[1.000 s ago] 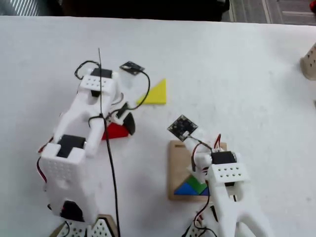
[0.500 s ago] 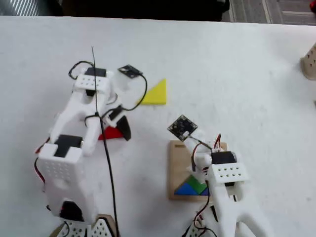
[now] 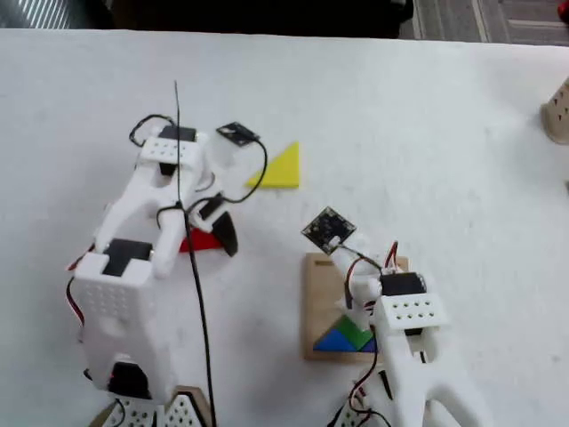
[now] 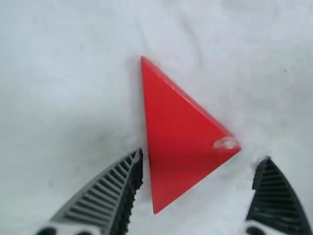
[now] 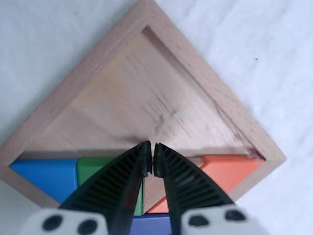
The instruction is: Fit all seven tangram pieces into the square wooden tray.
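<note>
A red triangle [image 4: 181, 137] lies flat on the white table. My left gripper [image 4: 200, 160] is open and low over it, with one finger [image 4: 110, 193] on each side of its near corner. From above, the red triangle [image 3: 203, 241] peeks out under that gripper [image 3: 216, 233]. A yellow triangle [image 3: 280, 167] lies farther back. The square wooden tray [image 5: 205, 78] holds blue [image 5: 44, 174], green [image 5: 90, 169] and orange [image 5: 227, 169] pieces along one side; the other half is bare wood. My right gripper [image 5: 150, 152] hangs shut over the tray's middle, holding nothing.
The tray [image 3: 318, 302] sits at the front centre, partly under the right arm. A tan perforated object [image 3: 556, 111] stands at the right edge. The left arm's cable [image 3: 191, 258] runs across that arm.
The left arm swayed slightly left and then back, its gripper staying over the red triangle. The right arm and the tray have not moved.
</note>
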Controlling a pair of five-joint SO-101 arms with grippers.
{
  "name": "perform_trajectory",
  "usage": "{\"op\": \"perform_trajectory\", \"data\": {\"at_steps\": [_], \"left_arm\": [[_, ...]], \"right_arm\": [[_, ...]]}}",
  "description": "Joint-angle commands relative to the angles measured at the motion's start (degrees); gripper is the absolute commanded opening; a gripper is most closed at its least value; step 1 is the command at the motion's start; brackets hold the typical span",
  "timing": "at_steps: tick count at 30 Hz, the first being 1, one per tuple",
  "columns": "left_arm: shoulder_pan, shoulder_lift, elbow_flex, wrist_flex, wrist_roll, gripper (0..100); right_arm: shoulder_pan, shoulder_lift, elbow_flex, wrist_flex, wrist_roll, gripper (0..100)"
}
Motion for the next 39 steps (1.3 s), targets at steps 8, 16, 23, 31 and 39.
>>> {"op": "perform_trajectory", "data": {"at_steps": [8,16,23,31,39], "left_arm": [[0.92,0.48,-1.85,-2.11,5.27,33],[0.92,1.89,-2.2,-4.75,7.65,27],[0.92,1.89,-2.2,-4.84,7.65,27],[0.84,1.27,-2.2,-4.84,7.74,27],[0.66,-5.93,0.97,-5.71,11.43,27]], "right_arm": [[-0.48,-0.22,0.26,-1.01,0.79,2.1],[-0.48,-0.22,0.26,-1.01,0.79,2.1],[-0.48,-0.22,0.26,-1.01,0.79,2.1],[-0.48,-0.22,0.26,-1.01,0.79,2.1],[-0.48,-0.22,0.26,-1.01,0.88,2.1]]}}
